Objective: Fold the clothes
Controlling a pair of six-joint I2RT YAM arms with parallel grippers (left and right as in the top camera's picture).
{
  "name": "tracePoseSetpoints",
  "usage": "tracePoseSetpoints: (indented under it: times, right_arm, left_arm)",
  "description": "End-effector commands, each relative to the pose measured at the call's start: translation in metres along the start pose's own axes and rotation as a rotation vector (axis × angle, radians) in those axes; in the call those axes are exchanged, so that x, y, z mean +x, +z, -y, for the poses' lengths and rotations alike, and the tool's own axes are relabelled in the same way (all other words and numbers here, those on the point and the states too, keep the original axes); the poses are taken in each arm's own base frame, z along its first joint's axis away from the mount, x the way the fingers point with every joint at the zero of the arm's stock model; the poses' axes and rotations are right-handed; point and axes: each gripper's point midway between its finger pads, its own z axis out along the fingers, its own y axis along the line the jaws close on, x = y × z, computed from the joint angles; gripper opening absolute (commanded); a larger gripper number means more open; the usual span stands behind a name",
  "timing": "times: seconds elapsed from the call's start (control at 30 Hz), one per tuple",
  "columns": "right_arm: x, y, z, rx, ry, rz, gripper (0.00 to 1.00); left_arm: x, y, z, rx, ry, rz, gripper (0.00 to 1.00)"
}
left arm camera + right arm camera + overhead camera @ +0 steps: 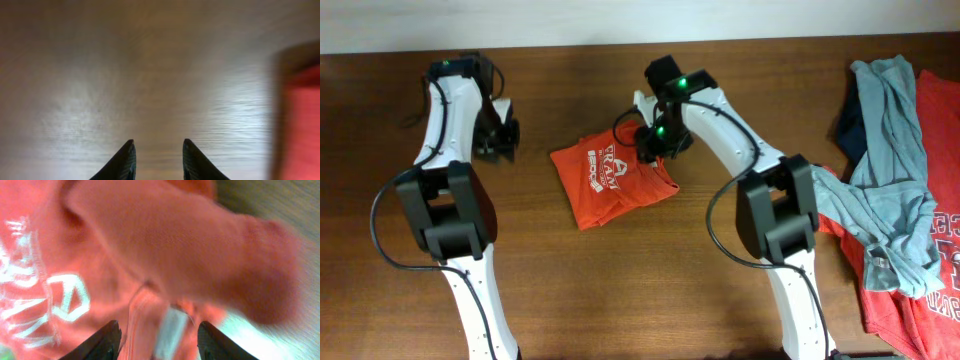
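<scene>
An orange-red T-shirt (pixel 610 180) with white print lies folded into a small square at the table's middle. My right gripper (pixel 653 148) hangs over its upper right edge. In the right wrist view the orange-red cloth (pixel 175 245) fills the frame, and my right gripper (pixel 160 327) stands open, with a fold and a white label (pixel 170 332) lying loose between the fingers. My left gripper (pixel 500 135) is left of the shirt, apart from it. It is open (pixel 157 145) over bare wood, and the shirt shows as a red blur (pixel 302 125) at the right.
More clothes are heaped at the right edge: a light grey-blue shirt (pixel 895 170) draped over orange-red ones (pixel 940 250), with a navy one (pixel 850 125) behind. The brown wooden table (pixel 570 290) ends at a pale wall along the back.
</scene>
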Motion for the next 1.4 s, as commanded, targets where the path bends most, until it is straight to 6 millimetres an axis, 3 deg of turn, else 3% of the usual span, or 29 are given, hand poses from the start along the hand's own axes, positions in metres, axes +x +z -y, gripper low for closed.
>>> tracePoseSetpoints:
  times: [0.0, 0.1, 0.17, 0.23, 0.5, 0.7, 0.93, 1.23, 1.37]
  right_arm:
    - [-0.016, -0.081, -0.006, 0.079, -0.044, 0.138, 0.55]
    - [0.007, -0.084, -0.008, 0.075, -0.023, 0.053, 0.57]
    - [0.027, -0.081, -0.008, 0.072, -0.002, -0.031, 0.61]
    - [0.057, -0.072, -0.007, 0.065, -0.009, -0.152, 0.64]
    - [0.099, -0.044, -0.007, 0.028, -0.052, -0.313, 0.57]
    - [0.098, -0.04, -0.018, 0.031, -0.094, -0.311, 0.56]
    - [0.09, -0.037, -0.017, 0.033, -0.104, -0.282, 0.56]
    - [0.089, -0.032, -0.017, 0.079, -0.184, -0.289, 0.56]
    - [0.091, -0.02, -0.012, 0.084, -0.197, -0.315, 0.57]
  left_arm:
    - [-0.025, -0.043, 0.044, 0.187, 0.135, 0.142, 0.32]
    - [-0.025, -0.057, 0.083, 0.282, 0.258, 0.175, 0.34]
    - [-0.019, -0.055, 0.093, 0.268, 0.281, 0.15, 0.35]
    - [-0.005, -0.042, 0.109, 0.235, 0.32, 0.084, 0.35]
    - [0.024, 0.008, 0.121, 0.16, 0.32, -0.069, 0.35]
    - [0.038, 0.04, 0.119, 0.161, 0.307, -0.126, 0.35]
    - [0.04, 0.063, 0.118, 0.159, 0.293, -0.127, 0.35]
    - [0.045, 0.07, 0.117, 0.155, 0.291, -0.143, 0.35]
    - [0.047, 0.07, 0.117, 0.155, 0.29, -0.151, 0.35]
